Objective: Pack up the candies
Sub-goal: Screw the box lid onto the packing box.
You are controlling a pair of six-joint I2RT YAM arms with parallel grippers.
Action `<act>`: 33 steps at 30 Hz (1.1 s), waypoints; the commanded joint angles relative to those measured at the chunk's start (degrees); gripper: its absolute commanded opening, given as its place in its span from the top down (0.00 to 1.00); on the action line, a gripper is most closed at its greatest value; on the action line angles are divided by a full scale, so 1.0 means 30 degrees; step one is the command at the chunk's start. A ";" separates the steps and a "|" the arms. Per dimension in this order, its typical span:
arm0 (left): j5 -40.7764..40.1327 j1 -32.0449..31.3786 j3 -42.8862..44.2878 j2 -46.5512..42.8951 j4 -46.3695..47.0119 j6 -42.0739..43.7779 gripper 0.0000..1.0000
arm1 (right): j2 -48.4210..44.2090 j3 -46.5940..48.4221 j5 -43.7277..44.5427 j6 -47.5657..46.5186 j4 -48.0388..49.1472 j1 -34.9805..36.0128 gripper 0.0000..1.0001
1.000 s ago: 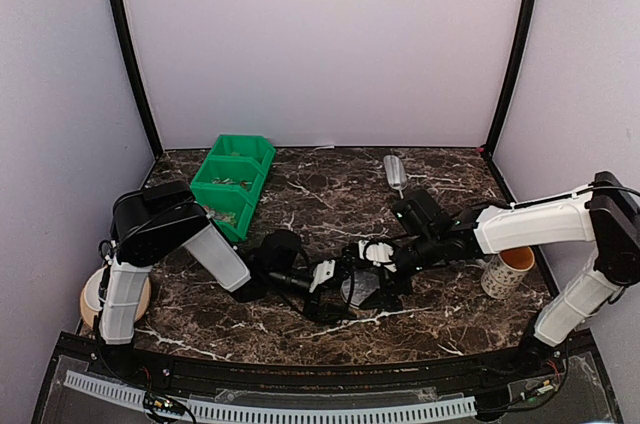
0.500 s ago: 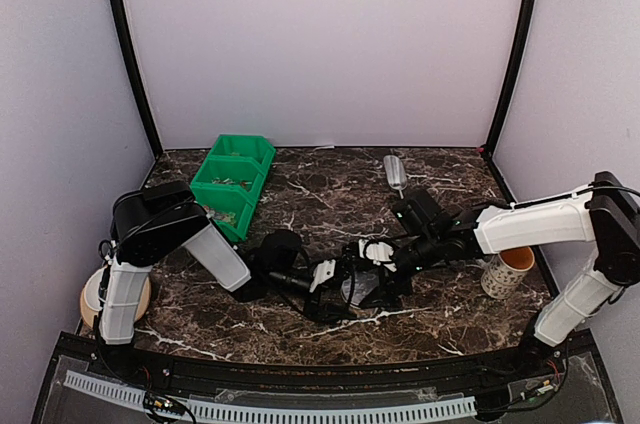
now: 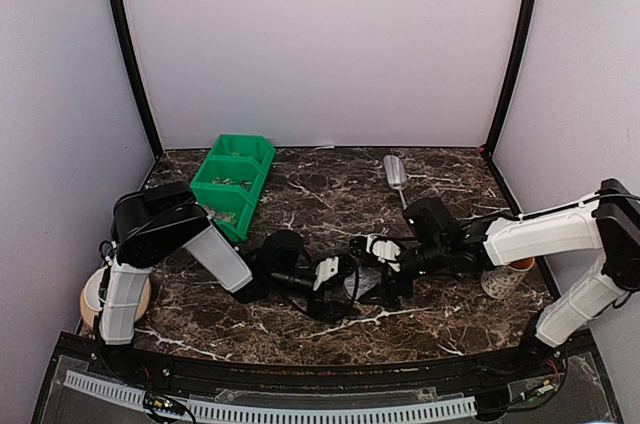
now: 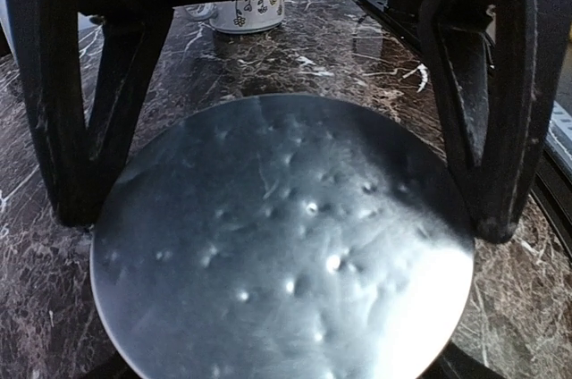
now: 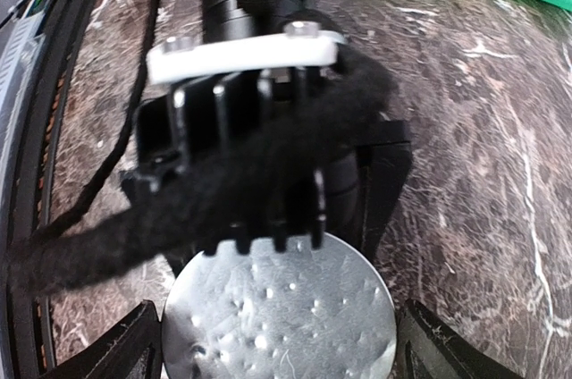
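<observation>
L gripper (image 4: 277,218) jaws look clamped on tub lid (image 4: 286,298). R gripper (image 5: 281,348) jaws straddle it, grip can't tell. Candies (image 3: 232,182) lie well apart from both jaws, in green bin (image 3: 237,225). Best: L holds firm, R lifts straight.

Left claw (image 4: 281,214) opposite right claw (image 5: 281,343)

White shells and black joints are being shown on the left arm (image 3: 215,254) and right arm (image 3: 540,234); black braided cable (image 5: 223,191) is being run past the left gripper's (image 3: 345,284) white screwed plate (image 5: 241,55).
</observation>
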 commanded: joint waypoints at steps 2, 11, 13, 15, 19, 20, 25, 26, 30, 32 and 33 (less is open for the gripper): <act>-0.5155 0.0018 -0.0257 0.1837 -0.5328 -0.1607 0.21 | -0.0200 -0.0893 0.3324 0.2968 0.3240 0.0279 0.13; -0.9037 0.0048 0.0516 0.1861 -0.6058 -0.3970 0.21 | 0.1243 -0.0871 0.6748 0.7323 0.5453 0.0622 0.12; -0.9588 0.0022 0.0651 0.1859 -0.6231 -0.4310 0.21 | 0.1555 -0.0624 0.7888 0.8199 0.5510 0.0711 0.12; -0.9853 0.0019 0.0721 0.1848 -0.6331 -0.4477 0.21 | 0.1729 -0.0380 0.8425 0.8664 0.5617 0.0866 0.12; -0.9757 0.0019 0.0538 0.1818 -0.6090 -0.4387 0.21 | 0.1522 -0.0304 0.8425 0.8503 0.5768 0.1070 0.10; -0.9623 0.0019 0.0471 0.1835 -0.5999 -0.4279 0.21 | 0.1400 -0.0223 0.8340 0.8278 0.5565 0.1071 0.09; -0.8596 0.0046 -0.0011 0.1768 -0.5466 -0.3379 0.20 | 0.0481 -0.0119 0.7861 0.6430 0.3748 0.1071 0.04; -0.8361 0.0033 -0.0048 0.1774 -0.5423 -0.3165 0.20 | 0.0197 -0.0138 0.7683 0.5983 0.3338 0.1031 0.02; -0.7078 0.0047 -0.0240 0.1753 -0.5242 -0.2484 0.20 | -0.1263 -0.0414 0.6281 0.4212 0.1734 0.0663 0.02; -0.6336 0.0048 -0.0283 0.1745 -0.5250 -0.2112 0.21 | -0.1915 -0.0446 0.5575 0.3450 0.0938 0.0385 0.02; -0.5852 0.0048 -0.0298 0.1712 -0.5319 -0.1893 0.21 | -0.2208 -0.0424 0.5153 0.2945 0.0541 0.0256 0.03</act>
